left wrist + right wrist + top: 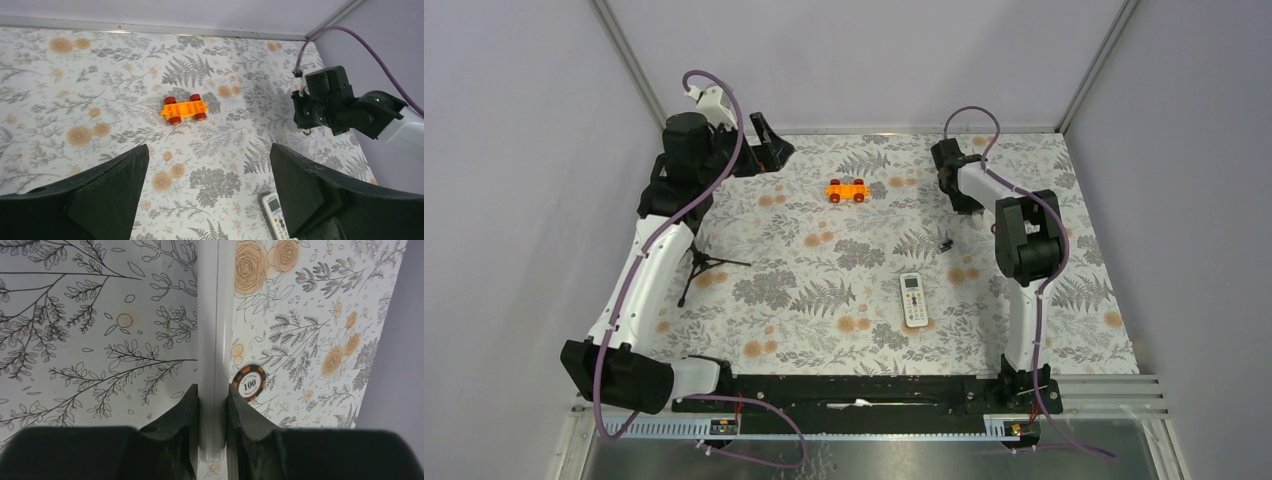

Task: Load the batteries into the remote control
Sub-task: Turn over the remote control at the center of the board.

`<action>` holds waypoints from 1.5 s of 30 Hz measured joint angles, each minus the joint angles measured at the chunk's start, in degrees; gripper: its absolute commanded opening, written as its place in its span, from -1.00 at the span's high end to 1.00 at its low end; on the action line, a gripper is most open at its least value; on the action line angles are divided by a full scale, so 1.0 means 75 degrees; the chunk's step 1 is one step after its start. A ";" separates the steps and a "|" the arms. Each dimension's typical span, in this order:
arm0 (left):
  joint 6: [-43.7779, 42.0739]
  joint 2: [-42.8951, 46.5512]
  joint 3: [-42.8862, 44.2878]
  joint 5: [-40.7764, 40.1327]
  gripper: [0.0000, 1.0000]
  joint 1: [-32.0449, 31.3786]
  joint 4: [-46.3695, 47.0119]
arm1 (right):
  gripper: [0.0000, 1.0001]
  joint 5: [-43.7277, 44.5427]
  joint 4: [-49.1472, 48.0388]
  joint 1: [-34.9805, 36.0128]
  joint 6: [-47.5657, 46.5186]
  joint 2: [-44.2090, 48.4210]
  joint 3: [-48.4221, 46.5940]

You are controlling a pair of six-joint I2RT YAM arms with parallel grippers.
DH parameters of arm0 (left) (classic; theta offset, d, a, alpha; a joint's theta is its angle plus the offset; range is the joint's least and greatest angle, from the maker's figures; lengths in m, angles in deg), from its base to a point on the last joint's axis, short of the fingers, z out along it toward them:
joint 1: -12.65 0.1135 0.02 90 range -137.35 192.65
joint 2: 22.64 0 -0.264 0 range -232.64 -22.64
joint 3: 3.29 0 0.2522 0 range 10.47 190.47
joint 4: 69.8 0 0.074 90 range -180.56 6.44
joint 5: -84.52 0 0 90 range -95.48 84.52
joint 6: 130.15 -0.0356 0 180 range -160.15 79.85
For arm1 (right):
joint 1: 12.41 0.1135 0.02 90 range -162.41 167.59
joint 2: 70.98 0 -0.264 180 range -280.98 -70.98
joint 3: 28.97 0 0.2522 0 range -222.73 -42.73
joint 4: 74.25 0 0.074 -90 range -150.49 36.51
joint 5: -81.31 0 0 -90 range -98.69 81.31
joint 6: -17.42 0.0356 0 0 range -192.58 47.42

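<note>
Between right fingers (186,412), thin white strip (215,330) edge-on, poker chip (252,382) partly hidden

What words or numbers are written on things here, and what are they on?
"100": on the round orange-and-black chip lying on the table.
Tiny curved lettering above that number on the chip: too small to read.
Buttons and screen of the white remote: too small to read.
Nothing else shows any writing.
</note>
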 measured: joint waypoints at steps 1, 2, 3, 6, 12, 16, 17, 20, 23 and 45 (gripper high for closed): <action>-0.0006 -0.0041 0.0102 -0.0163 -0.98 0.0000 -0.0146 | 0.74 0.0020 0.0006 0.0000 -0.0006 -0.0067 -0.0012; -0.0009 -0.0073 0.0198 -0.0291 -0.98 0.0003 -0.0262 | 0.55 0.0020 0.0009 0.0000 -0.0006 -0.0125 -0.0017; -0.0009 -0.0117 0.0335 -0.0504 -0.98 0.0003 -0.0417 | 0.40 0.0017 0.0012 0.0000 -0.0006 -0.0189 -0.0020; -0.0006 -0.0166 0.0638 -0.0965 -0.98 0.0061 -0.0708 | 0.06 0.0026 0.0029 0.0006 0.0035 -0.0280 -0.0096; 0.0012 -0.0058 0.0691 -0.0790 -0.98 0.0603 -0.0705 | -0.33 -0.0816 0.0321 0.0006 0.0254 -0.0306 -0.0306; 0.0067 0.0140 0.0490 -0.0495 -0.98 0.0909 -0.0638 | -0.39 -0.1364 0.0466 0.0006 0.0501 -0.0289 -0.0379; 0.0085 0.0166 0.0487 -0.0469 -0.98 0.0959 -0.0624 | -0.39 -0.1530 0.0498 0.0006 0.0533 -0.0265 -0.0379; 0.0309 0.0242 0.0434 -0.0437 -0.98 0.1177 -0.0513 | -0.42 -0.2171 0.0624 0.0032 0.0615 -0.0026 -0.0326; 0.0711 0.0373 0.0216 -0.0251 -0.98 0.1690 -0.0312 | -0.53 -0.2573 0.0627 0.0219 0.0731 0.0653 0.0143; 0.0466 0.0501 -0.0300 0.1183 -0.98 -0.0769 0.0052 | -0.60 -0.4427 -0.0551 0.3576 0.3436 0.4357 0.5665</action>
